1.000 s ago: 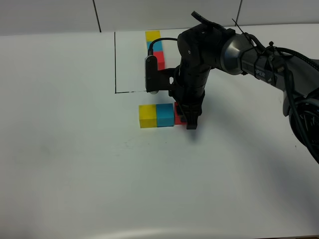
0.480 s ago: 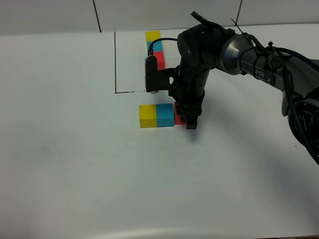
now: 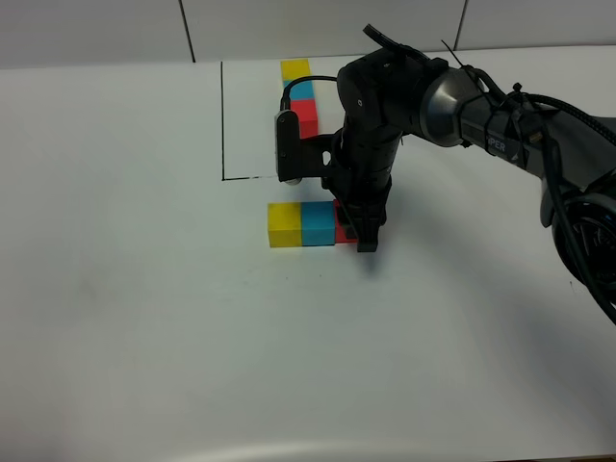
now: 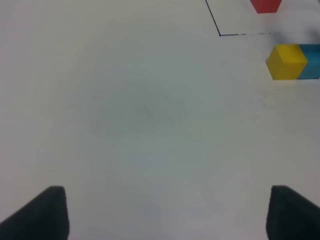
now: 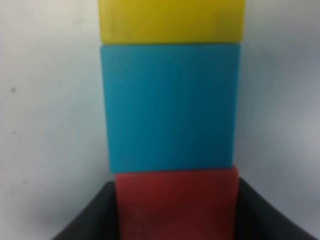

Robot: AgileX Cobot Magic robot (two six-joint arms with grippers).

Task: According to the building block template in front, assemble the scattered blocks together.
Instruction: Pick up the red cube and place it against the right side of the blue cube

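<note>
The building block template is a yellow, cyan-blue and red row at the back, inside a thin black outline. In front of it, the scattered yellow cube and cyan-blue cube stand joined. The red cube sits against the blue one. My right gripper is shut on the red cube. In the right wrist view its fingers flank the red cube, which touches the blue cube below the yellow cube. My left gripper is open and empty, out of the exterior view.
The white table spreads around the blocks. The right arm reaches in from the right and covers part of the outline. The left wrist view shows the yellow cube and the template's red cube far off.
My right gripper has shifted slightly left with the red cube, bringing it closer against the blue cube. The yellow and blue cubes have not moved.
</note>
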